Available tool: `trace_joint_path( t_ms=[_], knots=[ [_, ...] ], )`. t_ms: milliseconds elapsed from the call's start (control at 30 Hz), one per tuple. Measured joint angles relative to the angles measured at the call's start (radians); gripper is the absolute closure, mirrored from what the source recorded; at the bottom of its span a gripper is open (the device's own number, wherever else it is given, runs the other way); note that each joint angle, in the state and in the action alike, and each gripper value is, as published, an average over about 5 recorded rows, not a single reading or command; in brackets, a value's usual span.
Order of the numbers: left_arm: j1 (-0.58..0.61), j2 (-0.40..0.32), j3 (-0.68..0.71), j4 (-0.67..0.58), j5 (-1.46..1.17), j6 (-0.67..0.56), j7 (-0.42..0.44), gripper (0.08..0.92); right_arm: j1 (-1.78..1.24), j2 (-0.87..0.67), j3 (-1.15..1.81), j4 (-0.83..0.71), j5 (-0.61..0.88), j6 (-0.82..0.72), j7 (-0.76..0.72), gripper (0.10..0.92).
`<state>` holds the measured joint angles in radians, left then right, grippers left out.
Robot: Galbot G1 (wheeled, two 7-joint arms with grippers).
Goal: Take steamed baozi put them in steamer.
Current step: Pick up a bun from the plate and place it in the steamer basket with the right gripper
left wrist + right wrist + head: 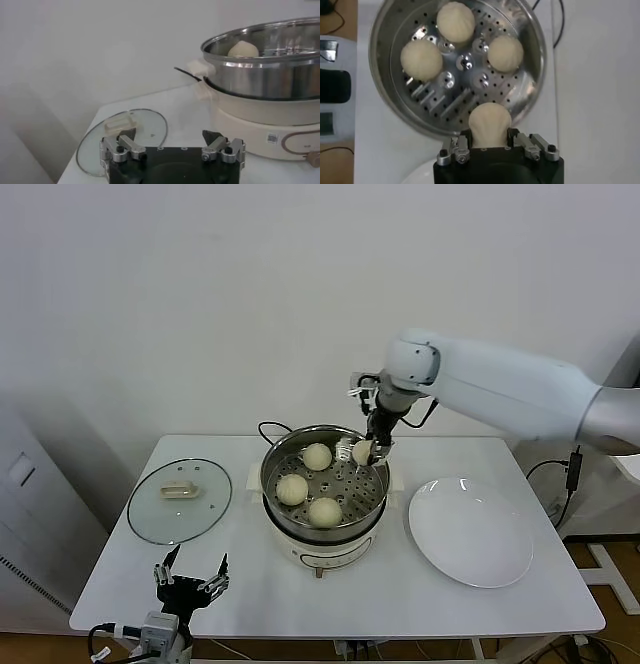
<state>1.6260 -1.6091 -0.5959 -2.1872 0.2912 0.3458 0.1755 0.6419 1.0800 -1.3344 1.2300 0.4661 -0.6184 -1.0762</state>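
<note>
Now right gripper (490,145) clenched on baozi (490,124) (round — axis unclear) above steamer (390,107) rim.

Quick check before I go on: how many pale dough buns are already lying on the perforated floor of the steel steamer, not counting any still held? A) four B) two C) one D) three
D: three pale cream dough buns lie on the perforated floor of the round shiny steel steamer, while a fourth bun is still clamped in the right gripper above the rim.
</note>
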Motion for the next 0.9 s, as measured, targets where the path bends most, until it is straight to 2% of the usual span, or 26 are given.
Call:
trace_joint_path(
  t_ms=[367, 700, 800, 900],
  knots=[
    [-0.004, 0.0, 0.0, 0.003, -0.007, 0.003, 0.002, 0.177, -0.09, 0.081, 0.028, -0.066, -0.057, -0.01, 0.022, 0.592],
    [0.001, 0.0, 0.0, 0.002, -0.007, 0.003, 0.001, 0.177, -0.14, 0.094, 0.046, -0.09, -0.126, -0.008, 0.025, 0.591],
    [0.001, 0.0, 0.001, 0.001, -0.007, 0.003, 0.001, 0.177, -0.146, 0.095, 0.049, -0.09, -0.135, -0.009, 0.03, 0.554],
    [0.001, 0.0, 0.003, -0.001, -0.007, 0.003, 0.001, 0.177, -0.147, 0.094, 0.051, -0.089, -0.14, -0.009, 0.035, 0.475]
  ],
)
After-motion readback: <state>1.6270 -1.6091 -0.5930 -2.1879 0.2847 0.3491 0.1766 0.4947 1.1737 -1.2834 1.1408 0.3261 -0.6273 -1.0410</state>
